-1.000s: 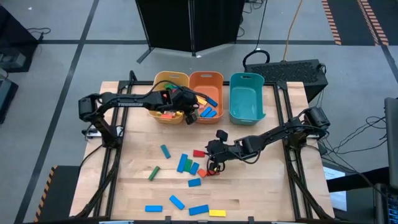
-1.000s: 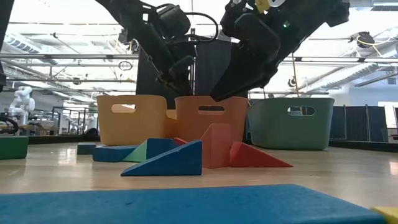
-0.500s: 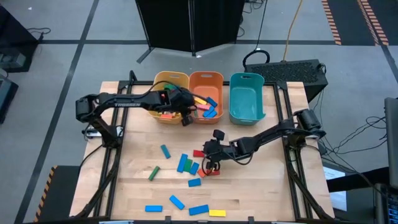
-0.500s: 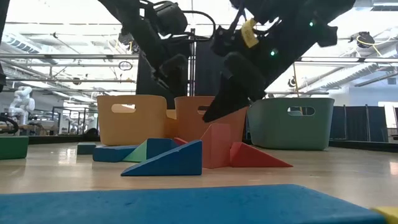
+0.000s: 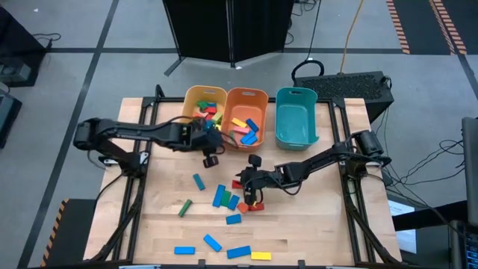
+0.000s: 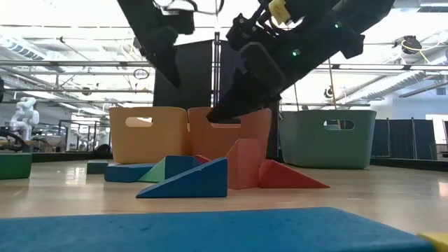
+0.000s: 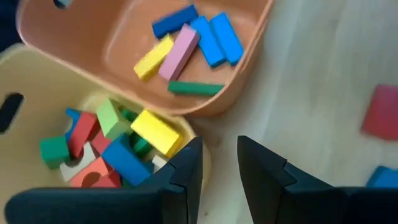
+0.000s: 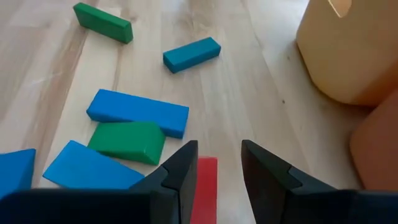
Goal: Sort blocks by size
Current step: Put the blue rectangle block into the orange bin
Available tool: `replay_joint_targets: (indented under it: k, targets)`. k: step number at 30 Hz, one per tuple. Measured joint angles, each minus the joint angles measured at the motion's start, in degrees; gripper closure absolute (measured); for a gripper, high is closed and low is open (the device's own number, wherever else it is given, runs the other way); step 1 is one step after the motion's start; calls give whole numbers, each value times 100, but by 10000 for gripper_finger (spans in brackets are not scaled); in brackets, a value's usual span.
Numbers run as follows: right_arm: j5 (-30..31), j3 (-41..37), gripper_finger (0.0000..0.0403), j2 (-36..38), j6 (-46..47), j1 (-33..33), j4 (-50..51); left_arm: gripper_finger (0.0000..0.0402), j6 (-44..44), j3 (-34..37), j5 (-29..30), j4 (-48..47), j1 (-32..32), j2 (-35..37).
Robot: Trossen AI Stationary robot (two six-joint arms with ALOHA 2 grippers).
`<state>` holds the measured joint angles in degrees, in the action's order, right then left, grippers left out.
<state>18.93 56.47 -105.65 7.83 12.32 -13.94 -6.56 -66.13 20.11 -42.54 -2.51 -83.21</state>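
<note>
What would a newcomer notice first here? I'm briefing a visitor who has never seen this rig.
Probably the three bins at the table's far edge: the yellow bin and orange bin hold bright blocks, while the teal bin looks empty. Next, the loose blocks scattered across the table's middle and near edge. The right gripper hangs open over a red block, and the left gripper, empty, sits just before the bins.

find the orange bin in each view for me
high view: orange bin, middle of three bins at the table's far edge.
low view: behind the block pile, partly hidden by an arm.
left wrist view: across the top, blocks inside.
right wrist view: only an orange sliver at the edge, probably it.
Shared landmark: the yellow bin beside it.
</note>
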Motion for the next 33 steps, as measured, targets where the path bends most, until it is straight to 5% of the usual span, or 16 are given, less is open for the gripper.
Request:
replay_joint_targets:
  k: [11,18,33]
  targets:
    - [345,0,293,0,-256,-658,43,299,-623,0,226,-318,568,206]
    - [420,15,293,22,-33,-1068,369,299,-1348,0,864,-1069,999,206]
    - [660,-2,293,205,-421,-459,84,299,-3681,2,1240,-2581,2644,217]
